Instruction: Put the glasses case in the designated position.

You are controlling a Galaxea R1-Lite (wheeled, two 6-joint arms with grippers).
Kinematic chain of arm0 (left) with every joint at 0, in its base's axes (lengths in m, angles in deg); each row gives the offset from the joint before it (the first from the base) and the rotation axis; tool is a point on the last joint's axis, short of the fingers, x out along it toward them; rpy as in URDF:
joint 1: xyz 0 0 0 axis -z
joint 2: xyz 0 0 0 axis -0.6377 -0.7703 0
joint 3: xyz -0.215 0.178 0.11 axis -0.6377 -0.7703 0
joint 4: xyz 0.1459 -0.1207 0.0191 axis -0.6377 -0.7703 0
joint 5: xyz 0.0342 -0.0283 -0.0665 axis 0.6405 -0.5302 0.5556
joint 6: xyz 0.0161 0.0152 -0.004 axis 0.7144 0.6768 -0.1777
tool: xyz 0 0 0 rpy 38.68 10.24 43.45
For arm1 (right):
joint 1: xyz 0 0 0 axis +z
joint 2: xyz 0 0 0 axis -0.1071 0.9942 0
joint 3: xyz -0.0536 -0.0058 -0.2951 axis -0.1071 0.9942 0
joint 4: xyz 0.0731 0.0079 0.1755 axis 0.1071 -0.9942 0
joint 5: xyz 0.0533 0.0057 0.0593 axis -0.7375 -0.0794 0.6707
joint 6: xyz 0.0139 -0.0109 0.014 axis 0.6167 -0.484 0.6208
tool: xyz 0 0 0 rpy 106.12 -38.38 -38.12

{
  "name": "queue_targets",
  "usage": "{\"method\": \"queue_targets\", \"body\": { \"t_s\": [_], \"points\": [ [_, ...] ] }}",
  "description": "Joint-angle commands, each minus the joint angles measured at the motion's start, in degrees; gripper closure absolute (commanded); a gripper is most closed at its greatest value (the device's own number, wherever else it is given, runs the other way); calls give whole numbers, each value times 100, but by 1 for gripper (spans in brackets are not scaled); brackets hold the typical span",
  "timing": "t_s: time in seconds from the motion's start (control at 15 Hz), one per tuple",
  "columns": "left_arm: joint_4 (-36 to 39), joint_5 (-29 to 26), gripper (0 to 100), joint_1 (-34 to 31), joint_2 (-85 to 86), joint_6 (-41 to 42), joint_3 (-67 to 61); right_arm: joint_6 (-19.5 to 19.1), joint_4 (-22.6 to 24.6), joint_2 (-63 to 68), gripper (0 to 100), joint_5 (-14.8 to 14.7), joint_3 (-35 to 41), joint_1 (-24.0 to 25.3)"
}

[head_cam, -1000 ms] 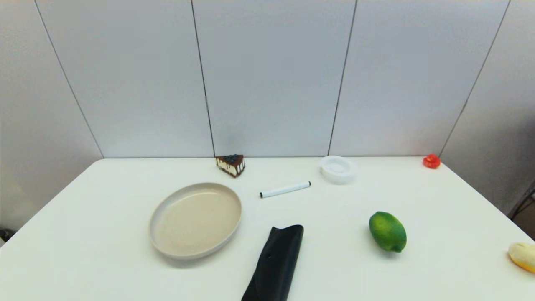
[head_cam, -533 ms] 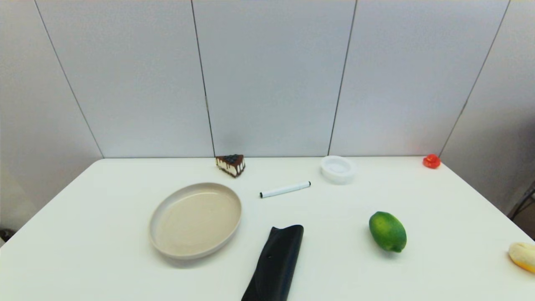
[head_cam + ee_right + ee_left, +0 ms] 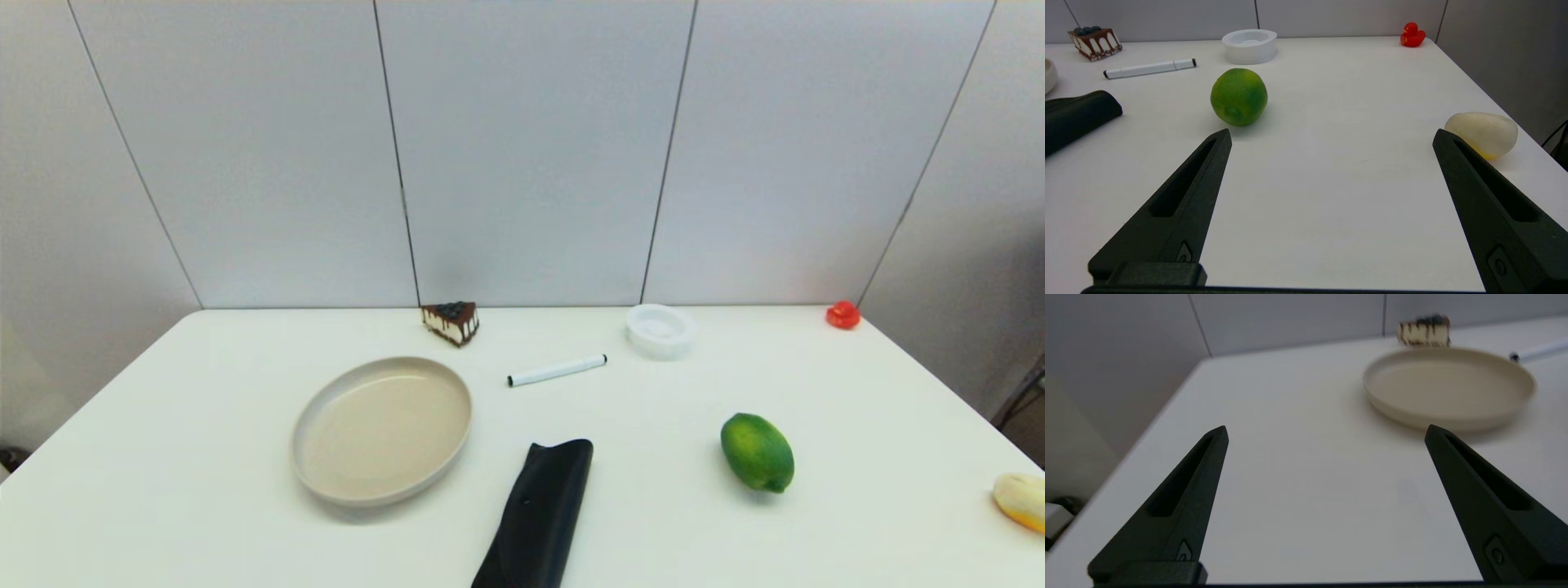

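The glasses case [image 3: 539, 514], long and matte black, lies flat on the white table near the front edge, just right of the beige plate; its end also shows in the right wrist view [image 3: 1073, 116]. Neither arm appears in the head view. My left gripper [image 3: 1326, 433] hovers open over bare tabletop at the near left, with the plate beyond it. My right gripper [image 3: 1332, 134] hovers open over bare tabletop at the near right, the case off to its side. Nothing is between either pair of fingers. The designated position has no visible mark.
A round beige plate [image 3: 310, 457] sits left of centre. Behind it are a cake slice [image 3: 451, 321], a white marker pen [image 3: 557, 370] and a white round dish [image 3: 660, 330]. A lime [image 3: 757, 452], a red duck [image 3: 842, 314] and a pale yellow piece [image 3: 1020, 500] are to the right.
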Motion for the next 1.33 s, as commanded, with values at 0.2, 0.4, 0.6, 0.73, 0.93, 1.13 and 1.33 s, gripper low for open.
{"method": "queue_targets", "body": {
  "t_s": [0.2, 0.4, 0.6, 0.73, 0.93, 1.13, 1.33],
  "points": [
    [2392, 297, 0, 215, -2126, 363, 633, 0, 2, 0, 0, 0, 0, 1],
    [2374, 824, 0, 628, -3048, 653, 1644, 0, 2, 9, 0, 0, 0, 1],
    [2207, 868, 0, 611, -3936, 820, 2593, 0, 2, 0, 0, 0, 0, 1],
    [1601, 833, 0, 602, -4209, 907, 3209, 0, 2, 0, 0, 0, 0, 1],
    [89, 771, 0, 883, -4868, 907, 4413, 0, 2, 0, 0, 0, 0, 1],
    [-377, -73, 0, 874, -5650, 1127, 4914, 0, 2, 0, 0, 0, 0, 1],
    [-236, -705, 0, 874, -6415, 1435, 5230, 0, 2, 0, 0, 0, 0, 1]
  ]
}}
